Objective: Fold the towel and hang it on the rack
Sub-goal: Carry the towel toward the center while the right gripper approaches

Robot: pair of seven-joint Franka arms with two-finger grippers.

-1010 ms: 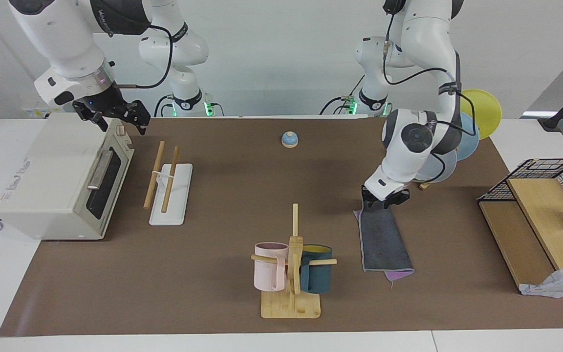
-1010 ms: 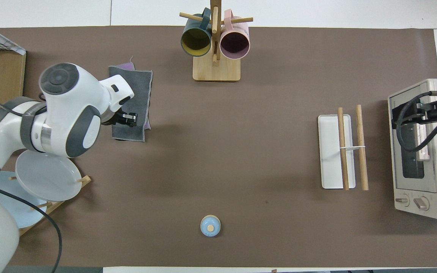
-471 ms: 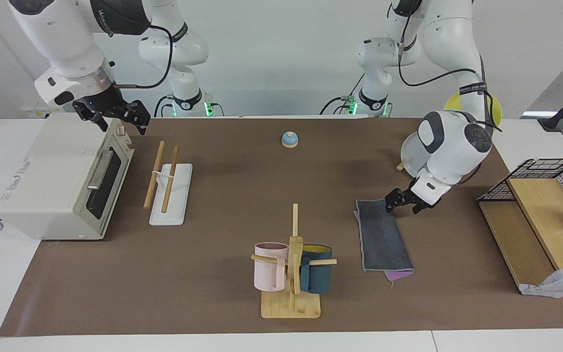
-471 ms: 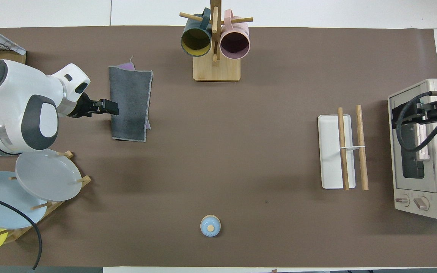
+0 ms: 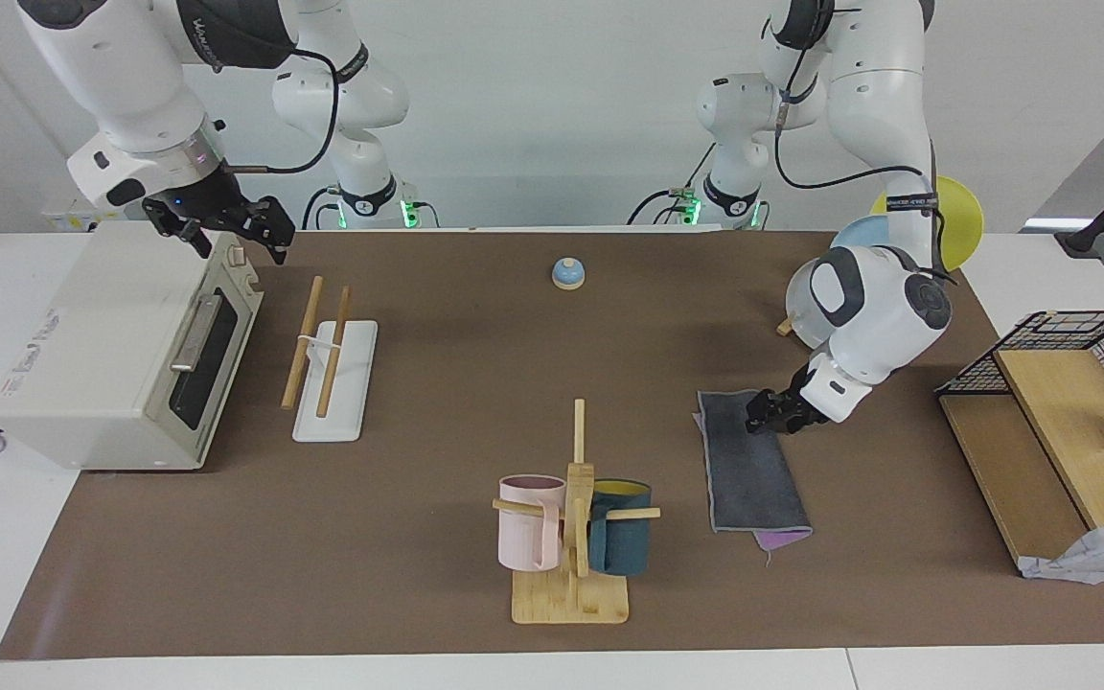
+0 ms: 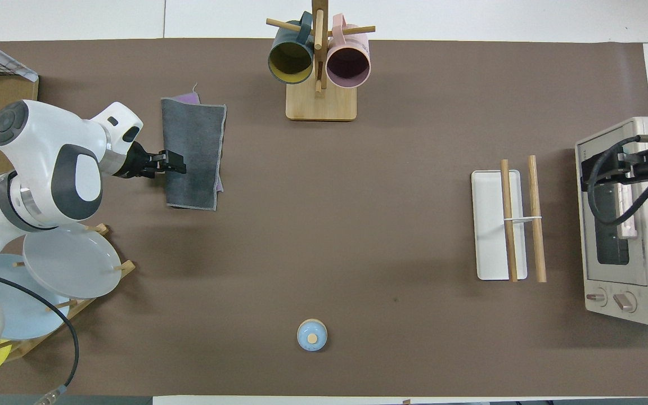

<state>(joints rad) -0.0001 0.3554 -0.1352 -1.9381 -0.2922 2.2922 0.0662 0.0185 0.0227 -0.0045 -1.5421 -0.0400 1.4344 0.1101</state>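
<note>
I am watching the towel lying flat on the brown mat toward the left arm's end of the table, folded with its dark grey face up and a purple corner peeking out at the end farthest from the robots. It is sitting beside the wooden mug tree, which is carrying a pink mug and a dark teal mug.

I am seeing the left gripper low at the towel's long edge on the left arm's side, near the end closest to the robots; I cannot tell whether its fingers are parted or closed on the cloth.

The rack is standing well apart from the towel, toward the right arm's end, just beside the toaster oven, with nothing hanging on its two rods.

The right arm is waiting, its gripper hovering over the oven's top corner with fingers spread wide and holding nothing.

A small blue bell is sitting near the robots.
</note>
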